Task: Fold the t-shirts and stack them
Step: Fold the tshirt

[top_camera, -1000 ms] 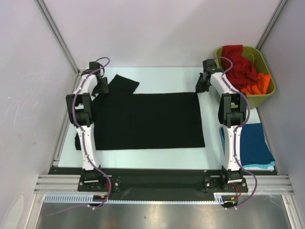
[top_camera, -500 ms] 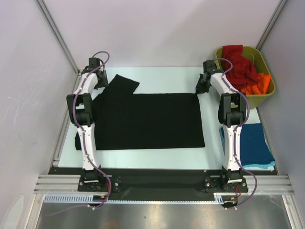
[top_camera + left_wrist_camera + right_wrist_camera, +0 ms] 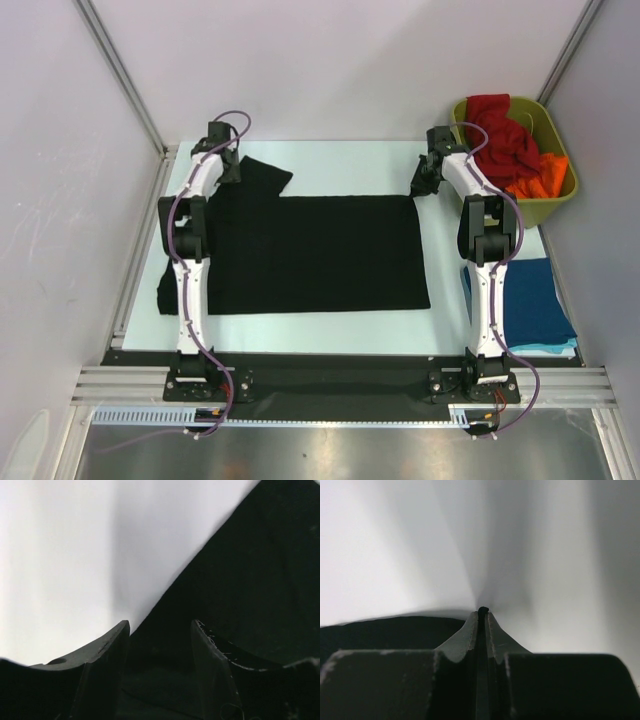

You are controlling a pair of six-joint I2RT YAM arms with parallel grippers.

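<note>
A black t-shirt (image 3: 320, 250) lies flat across the middle of the table, with one sleeve (image 3: 258, 175) sticking out at the far left. My left gripper (image 3: 228, 170) hovers over that sleeve. In the left wrist view its jaws (image 3: 160, 625) stand open, and the edge of the black cloth (image 3: 260, 580) lies under and between them. My right gripper (image 3: 420, 187) is at the shirt's far right corner. In the right wrist view it (image 3: 483, 611) is shut, with a small nub of the black cloth (image 3: 385, 630) pinched at the tips.
An olive-green bin (image 3: 540, 210) at the far right holds a red shirt (image 3: 505, 140) and an orange one (image 3: 545, 180). A folded dark blue shirt (image 3: 535, 300) lies on a teal one (image 3: 548, 348) at the near right. White walls enclose the table.
My left arm has moved a little toward the far side of the table and slightly right, to above the black sleeve, and its jaws have narrowed a little. The right arm has not moved.
</note>
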